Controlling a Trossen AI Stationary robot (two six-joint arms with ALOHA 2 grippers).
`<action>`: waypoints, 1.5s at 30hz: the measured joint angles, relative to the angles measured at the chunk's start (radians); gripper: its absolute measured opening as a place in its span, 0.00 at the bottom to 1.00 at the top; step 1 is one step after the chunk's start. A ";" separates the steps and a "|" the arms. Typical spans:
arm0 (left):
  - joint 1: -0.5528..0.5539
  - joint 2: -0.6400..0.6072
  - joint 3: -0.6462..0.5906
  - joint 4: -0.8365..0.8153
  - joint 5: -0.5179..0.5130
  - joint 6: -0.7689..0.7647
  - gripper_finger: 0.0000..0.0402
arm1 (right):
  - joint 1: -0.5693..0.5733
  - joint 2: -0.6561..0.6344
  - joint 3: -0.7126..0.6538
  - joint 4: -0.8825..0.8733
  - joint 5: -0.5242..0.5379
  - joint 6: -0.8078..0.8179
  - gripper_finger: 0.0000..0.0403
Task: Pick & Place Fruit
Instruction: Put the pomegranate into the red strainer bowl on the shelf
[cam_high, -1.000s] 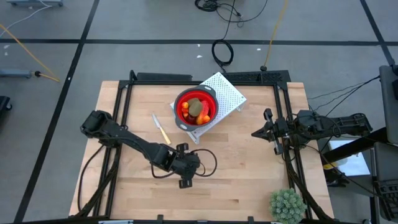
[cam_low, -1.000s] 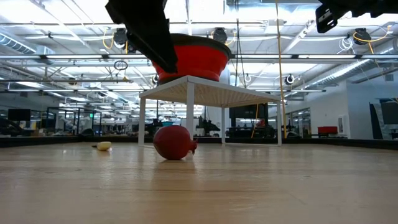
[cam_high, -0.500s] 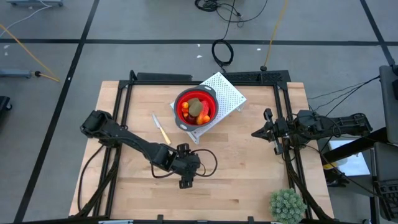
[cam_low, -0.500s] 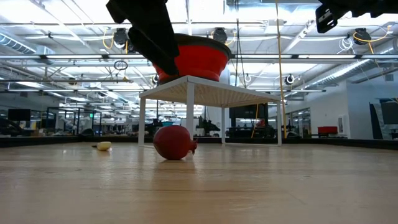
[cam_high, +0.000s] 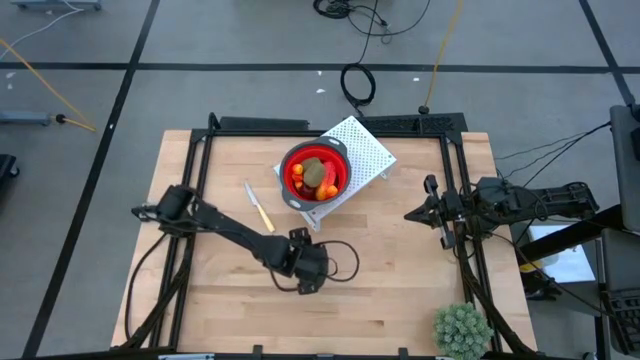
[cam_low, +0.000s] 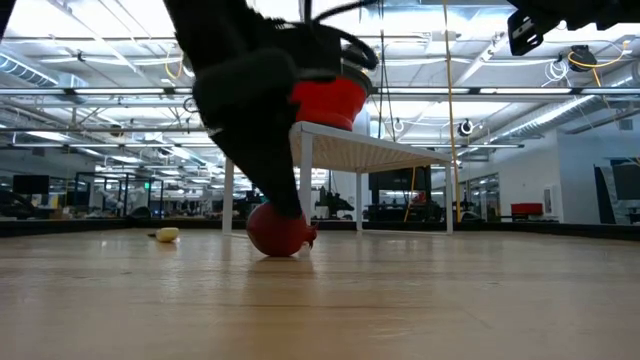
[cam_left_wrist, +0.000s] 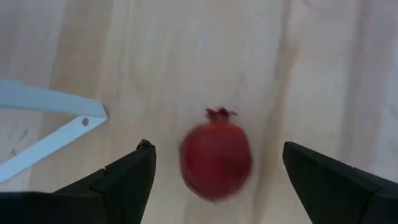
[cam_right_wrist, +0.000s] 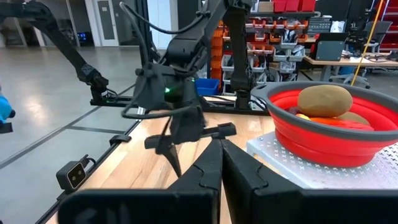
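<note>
A: Left gripper (cam_left_wrist: 214, 180) status?
B: Fingers (cam_left_wrist: 121, 177) spread wide, straddling the round dark red toy pomegranate (cam_left_wrist: 216, 160), which sits on the light wooden table (cam_high: 400, 290) between the tips, touching neither.
A: Other fruit?
B: Olive-brown oval and small orange pieces in the red collapsible bowl (cam_high: 316, 173), on the white perforated stand (cam_high: 367, 148), beyond the fingertips.
A: Right gripper (cam_high: 410, 214)?
B: Parked at the table's right edge, fingers (cam_right_wrist: 245, 171) pressed together, holding nothing.

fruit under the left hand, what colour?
Dark red fruit with a small crown, between the open left hand fingers; left wrist view shows it best.
</note>
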 joint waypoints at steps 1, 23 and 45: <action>0.005 0.007 0.000 0.005 -0.001 -0.006 0.87 | 0.000 0.000 0.000 -0.002 0.000 0.000 0.00; 0.034 0.075 0.002 0.037 0.059 0.085 0.87 | 0.000 0.002 0.000 -0.026 0.000 0.000 0.00; 0.038 0.014 0.000 0.007 0.125 -0.001 0.44 | 0.000 0.002 0.000 -0.028 0.003 -0.006 0.00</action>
